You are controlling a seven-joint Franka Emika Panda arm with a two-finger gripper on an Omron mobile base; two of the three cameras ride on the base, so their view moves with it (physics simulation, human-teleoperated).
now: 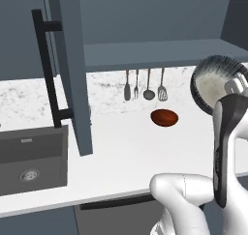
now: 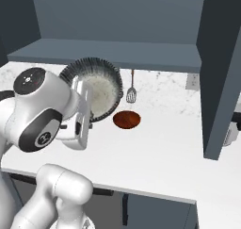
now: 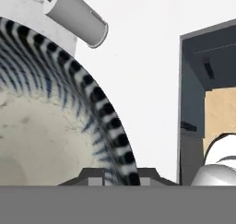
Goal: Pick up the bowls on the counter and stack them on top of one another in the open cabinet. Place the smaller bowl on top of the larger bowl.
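The gripper [image 3: 119, 176] is clamped on the rim of the larger bowl [image 1: 213, 81], its two tips pinching the streaked edge from either side. The bowl is held up in the air, tipped on edge with its pale inside facing out. Below and beyond it, the smaller bowl [image 1: 164, 117] sits upright on the counter [image 1: 126, 152], well apart. The cabinet [image 2: 108, 51] shelf lies above and behind the held bowl, seemingly bare, though it is partly hidden.
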